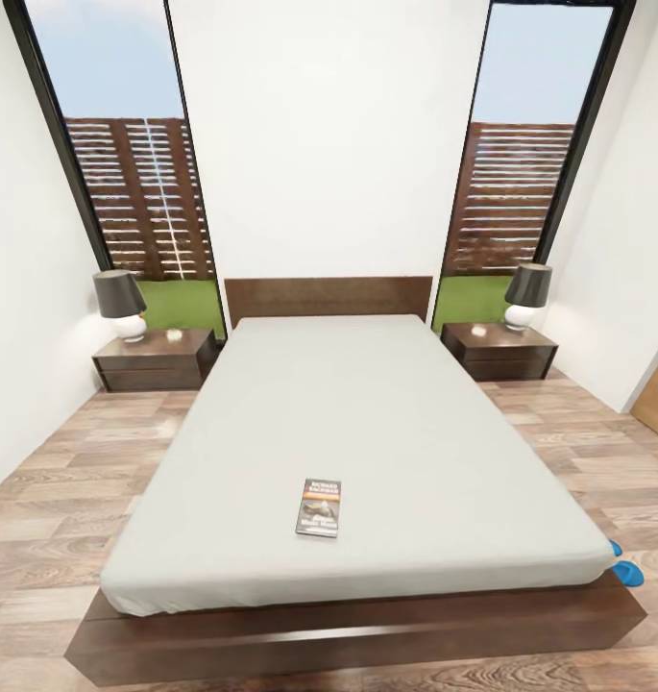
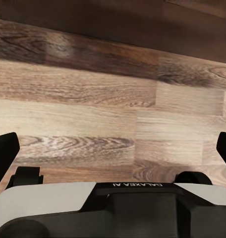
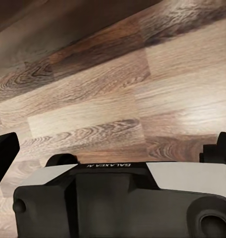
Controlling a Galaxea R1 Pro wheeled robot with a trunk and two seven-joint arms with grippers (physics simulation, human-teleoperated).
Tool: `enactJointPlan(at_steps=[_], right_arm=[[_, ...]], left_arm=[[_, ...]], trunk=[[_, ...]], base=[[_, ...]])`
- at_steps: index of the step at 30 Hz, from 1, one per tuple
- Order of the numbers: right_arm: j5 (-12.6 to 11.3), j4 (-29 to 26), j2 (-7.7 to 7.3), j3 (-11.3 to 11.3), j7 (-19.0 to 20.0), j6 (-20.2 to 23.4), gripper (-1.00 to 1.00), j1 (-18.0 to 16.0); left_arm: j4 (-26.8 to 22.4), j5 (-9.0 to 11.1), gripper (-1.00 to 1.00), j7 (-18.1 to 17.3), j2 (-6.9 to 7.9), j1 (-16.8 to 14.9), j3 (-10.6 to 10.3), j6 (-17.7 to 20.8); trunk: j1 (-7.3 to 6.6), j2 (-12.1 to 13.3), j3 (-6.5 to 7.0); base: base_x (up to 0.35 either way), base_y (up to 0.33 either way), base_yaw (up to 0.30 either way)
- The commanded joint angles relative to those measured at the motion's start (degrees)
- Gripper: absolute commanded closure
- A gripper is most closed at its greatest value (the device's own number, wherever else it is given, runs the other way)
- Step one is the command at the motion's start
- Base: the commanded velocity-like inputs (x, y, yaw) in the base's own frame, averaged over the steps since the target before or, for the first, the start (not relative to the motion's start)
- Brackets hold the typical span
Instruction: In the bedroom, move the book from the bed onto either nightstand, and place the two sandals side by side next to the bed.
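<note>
Head view looks from the foot of the bed (image 1: pixel 386 413) toward the headboard (image 1: pixel 329 298). Book (image 1: pixel 318 507) lies flat on the mattress, near the foot edge, roughly mid-width, long side running toward the headboard. Two nightstands flank the headboard: left nightstand (image 1: pixel 154 359) and right nightstand (image 1: pixel 499 351), each carrying a lamp with a dark shade (image 1: pixel 120 304) (image 1: pixel 526 296). Sandals (image 1: pixel 624 569): blue, on the floor (image 1: pixel 50 519) at the bed's right foot corner, touching or nearly touching each other, mostly hidden by the mattress edge, so can't tell their exact alignment. Tall windows behind both nightstands show a slatted fence and grass.

Left gripper (image 2: pixel 113 148): fingers spread wide, holding nothing, wood planks below, dark bed frame (image 2: pixel 123 25) at the far side. Right gripper (image 3: pixel 113 148): also wide apart and empty over the planks.
</note>
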Motion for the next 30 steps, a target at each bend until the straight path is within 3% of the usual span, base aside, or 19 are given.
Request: enactJointPlan(at_steps=[1, 30], right_arm=[[-0.2, 0.2, -0.04, -0.3, 0.2, 0.1, -1.0, -0.1], [-0.4, 0.1, -0.05, -0.3, 0.3, 0.3, -1.0, -0.1]], left_arm=[[0.1, 0.2, -1.0, -0.3, 0.01, 0.0, 0.3, 0.0], [0.1, 0.2, -1.0, -0.3, 0.01, 0.0, 0.3, 0.0]], trunk=[[-0.22, 0.4, 0.12], [-6.59, 12.0, 5.33]], base=[[0.0, 0.0, 0.0], [0.0, 0.0, 0.0]])
